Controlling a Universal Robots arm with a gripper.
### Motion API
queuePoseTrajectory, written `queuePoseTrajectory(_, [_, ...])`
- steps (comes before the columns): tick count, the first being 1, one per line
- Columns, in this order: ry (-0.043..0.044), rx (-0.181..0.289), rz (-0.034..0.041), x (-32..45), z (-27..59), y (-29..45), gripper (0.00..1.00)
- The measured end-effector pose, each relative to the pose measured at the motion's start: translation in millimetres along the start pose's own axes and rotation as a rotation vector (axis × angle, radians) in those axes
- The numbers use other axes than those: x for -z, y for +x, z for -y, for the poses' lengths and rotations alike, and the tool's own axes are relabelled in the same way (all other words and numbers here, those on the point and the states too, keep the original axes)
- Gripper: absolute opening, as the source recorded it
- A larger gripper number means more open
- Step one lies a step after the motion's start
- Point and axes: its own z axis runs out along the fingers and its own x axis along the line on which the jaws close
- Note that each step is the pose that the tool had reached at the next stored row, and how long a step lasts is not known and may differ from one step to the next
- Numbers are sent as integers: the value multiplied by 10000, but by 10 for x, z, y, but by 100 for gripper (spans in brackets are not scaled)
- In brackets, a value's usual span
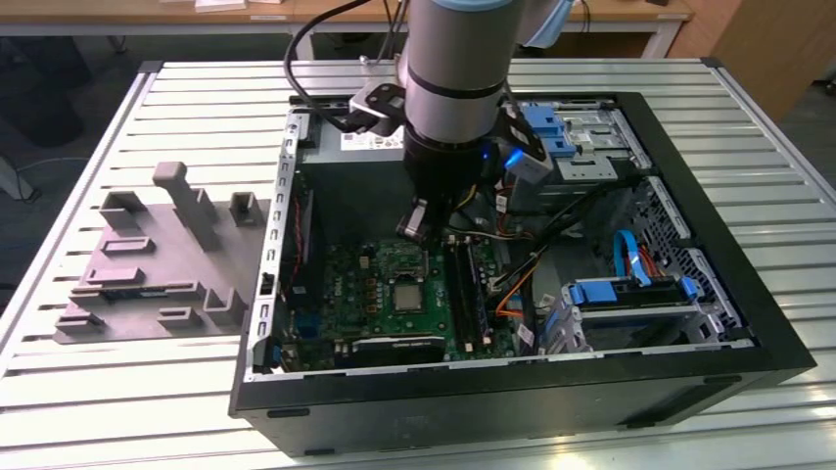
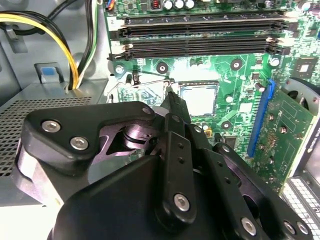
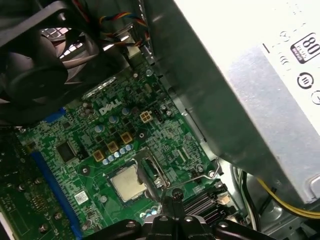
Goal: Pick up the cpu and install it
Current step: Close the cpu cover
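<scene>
The cpu [image 2: 198,98] lies flat in its socket on the green motherboard [image 2: 235,80], silver top up; it also shows as the cpu [image 3: 127,183] in the first wrist view and the cpu [image 1: 407,296] in the exterior view. The socket's metal load plate [image 2: 142,85] stands open beside it. My gripper [image 2: 171,96] hangs inside the open computer case [image 1: 731,323], just beside the cpu at the load plate's edge. Its fingers look pressed together with nothing between them. In the first wrist view the gripper [image 3: 172,196] sits right next to the hinged plate [image 3: 150,172].
The grey power supply [image 3: 260,75] walls one side of the socket. Black memory slots [image 2: 200,35], a blue card slot [image 2: 262,115], yellow cables [image 2: 60,40] and a black fan [image 3: 35,65] crowd the board. A grey parts fixture [image 1: 144,264] lies on the slatted table, on the exterior view's left.
</scene>
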Motion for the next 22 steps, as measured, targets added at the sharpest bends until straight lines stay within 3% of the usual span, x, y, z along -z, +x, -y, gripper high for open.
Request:
queuePoseTrajectory(9, [92, -6, -145, -13, 9, 23, 11])
queuePoseTrajectory(22, [84, -1, -128, -26, -16, 158, 11])
